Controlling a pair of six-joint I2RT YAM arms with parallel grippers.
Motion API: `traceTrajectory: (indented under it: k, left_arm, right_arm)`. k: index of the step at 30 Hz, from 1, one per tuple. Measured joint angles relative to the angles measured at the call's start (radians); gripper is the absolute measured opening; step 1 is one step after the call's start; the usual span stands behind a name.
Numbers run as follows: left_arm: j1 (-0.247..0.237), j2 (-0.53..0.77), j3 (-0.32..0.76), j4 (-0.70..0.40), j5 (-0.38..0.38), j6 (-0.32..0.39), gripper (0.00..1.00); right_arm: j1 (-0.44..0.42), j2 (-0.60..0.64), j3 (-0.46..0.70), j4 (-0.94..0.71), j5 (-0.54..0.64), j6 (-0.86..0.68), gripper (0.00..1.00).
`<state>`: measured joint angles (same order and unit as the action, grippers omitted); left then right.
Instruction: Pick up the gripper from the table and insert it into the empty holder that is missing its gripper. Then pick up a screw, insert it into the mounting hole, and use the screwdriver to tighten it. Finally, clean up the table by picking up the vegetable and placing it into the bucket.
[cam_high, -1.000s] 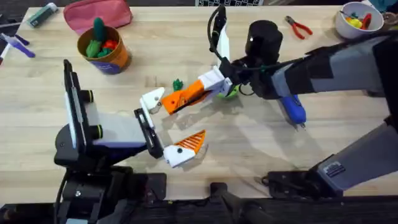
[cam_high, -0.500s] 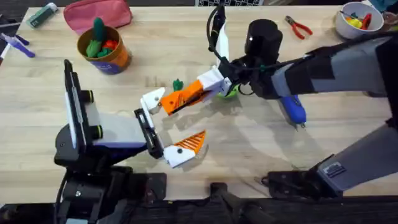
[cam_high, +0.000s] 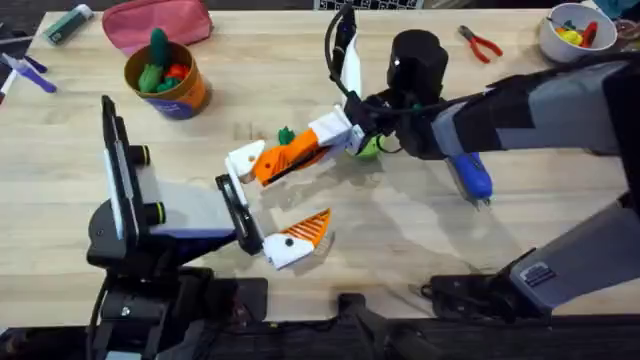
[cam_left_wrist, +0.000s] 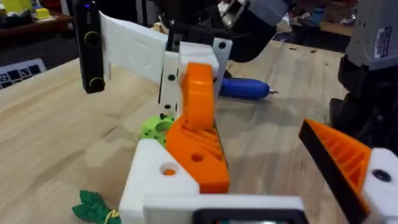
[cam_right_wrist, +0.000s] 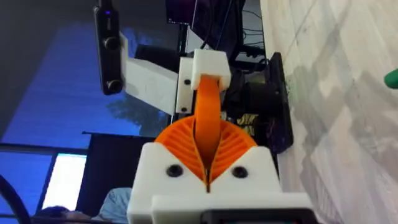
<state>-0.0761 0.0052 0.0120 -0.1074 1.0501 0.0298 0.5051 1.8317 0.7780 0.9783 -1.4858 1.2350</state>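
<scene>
Your right hand (cam_high: 300, 155) is clamped on the gripper (cam_high: 275, 166): in the right wrist view the two ribbed pads meet on the orange gripper (cam_right_wrist: 207, 115), which stands on edge between them. From overhead, that orange piece juts out of the hand toward the left and slightly near, its long axis roughly in line with the hand, and its tip is right at the holder (cam_high: 243, 159), the white angled mount on your left hand; whether the two touch is not clear. In the left wrist view the orange piece sits against the white mount (cam_left_wrist: 163, 177).

Your left hand (cam_high: 265, 205) is spread open, one finger carrying the bare holder, the other an orange ribbed pad (cam_high: 308, 228) nearer to you.

Just beyond the gripper lies the vegetable (cam_high: 286, 135), a small dark-green bundle on the desk (cam_high: 400, 230). A lime-green disc (cam_high: 369, 147) lies under the right wrist. The blue screwdriver (cam_high: 471, 177) lies to the right, its bit pointing near and right. The orange bucket (cam_high: 170, 80) stands far left with toy produce inside it, a pink pouch (cam_high: 160, 22) behind it. Red-handled pliers (cam_high: 480, 42) and a white bowl (cam_high: 575, 32) sit at the far right. The desk is pale wood.
</scene>
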Motion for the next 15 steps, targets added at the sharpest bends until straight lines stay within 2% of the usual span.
traceTrajectory:
  k: [15]
  left_arm:
    - [0.0,0.0,0.0,0.002,-0.007,0.01,0.985]
  right_arm:
    - [0.012,0.025,0.048,-0.006,0.023,0.026,0.008]
